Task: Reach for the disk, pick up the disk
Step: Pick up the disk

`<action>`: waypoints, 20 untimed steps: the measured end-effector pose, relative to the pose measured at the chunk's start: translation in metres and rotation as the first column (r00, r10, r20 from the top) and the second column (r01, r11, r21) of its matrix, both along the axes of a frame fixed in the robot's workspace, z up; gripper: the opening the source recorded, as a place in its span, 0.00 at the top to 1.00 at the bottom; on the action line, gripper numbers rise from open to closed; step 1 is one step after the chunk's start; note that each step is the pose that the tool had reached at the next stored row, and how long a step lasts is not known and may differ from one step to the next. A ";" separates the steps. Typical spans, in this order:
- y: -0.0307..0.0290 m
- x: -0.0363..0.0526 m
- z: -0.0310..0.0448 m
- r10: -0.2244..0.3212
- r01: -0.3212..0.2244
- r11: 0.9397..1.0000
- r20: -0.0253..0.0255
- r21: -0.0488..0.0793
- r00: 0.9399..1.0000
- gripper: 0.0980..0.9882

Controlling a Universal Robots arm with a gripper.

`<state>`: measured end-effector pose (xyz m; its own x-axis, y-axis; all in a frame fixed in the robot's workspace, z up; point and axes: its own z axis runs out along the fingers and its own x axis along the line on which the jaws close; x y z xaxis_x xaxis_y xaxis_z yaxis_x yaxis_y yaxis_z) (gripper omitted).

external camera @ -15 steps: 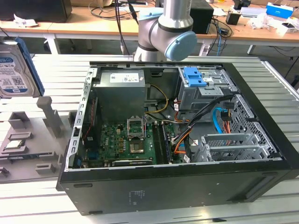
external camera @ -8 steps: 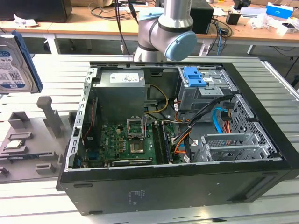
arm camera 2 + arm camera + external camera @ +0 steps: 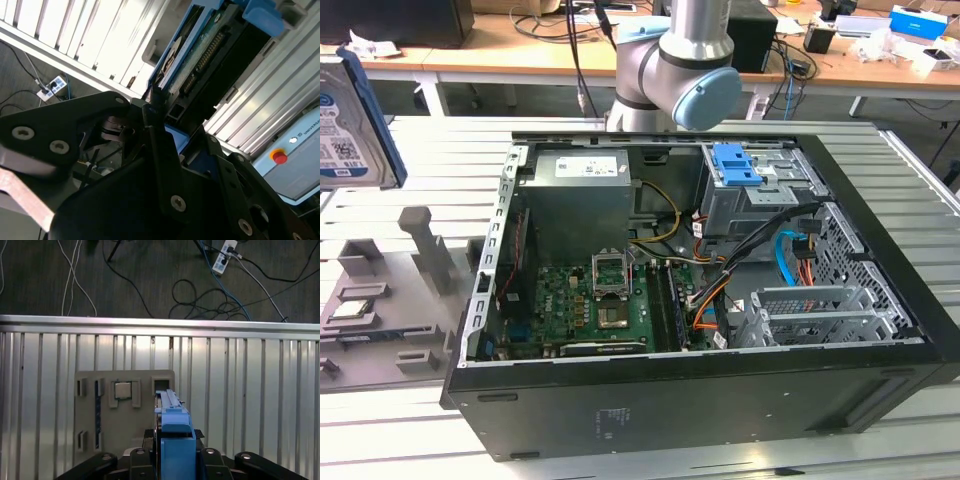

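The disk (image 3: 350, 125), silver with a white-and-blue label and a blue edge frame, hangs upright in the air at the exterior view's far left, above the grey holder tray (image 3: 380, 300). In the first wrist view the disk (image 3: 172, 432) appears edge-on, its blue frame running out from between the black gripper (image 3: 172, 460) parts, over the tray (image 3: 90, 415). The second wrist view shows the gripper (image 3: 160, 107) shut on the end of the disk (image 3: 200, 55), whose connector edge and circuit board face the camera.
An open black computer case (image 3: 700, 300) with motherboard, cables and a blue latch (image 3: 735, 165) fills the middle of the slatted metal table. The arm's base (image 3: 670, 60) stands behind it. A small silver chip (image 3: 122, 390) sits in the tray. Floor cables lie beyond the table edge (image 3: 160, 320).
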<state>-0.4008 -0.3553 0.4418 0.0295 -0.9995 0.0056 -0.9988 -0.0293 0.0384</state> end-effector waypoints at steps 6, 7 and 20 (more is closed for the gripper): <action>0.0002 0.0001 0.0110 0.000 0.000 1.000 0.000 0.000 1.000 0.70; 0.0002 0.0001 0.0128 0.000 0.000 1.000 0.000 0.000 1.000 0.70; 0.0005 0.0004 0.0346 0.000 0.000 1.000 0.000 0.000 1.000 0.70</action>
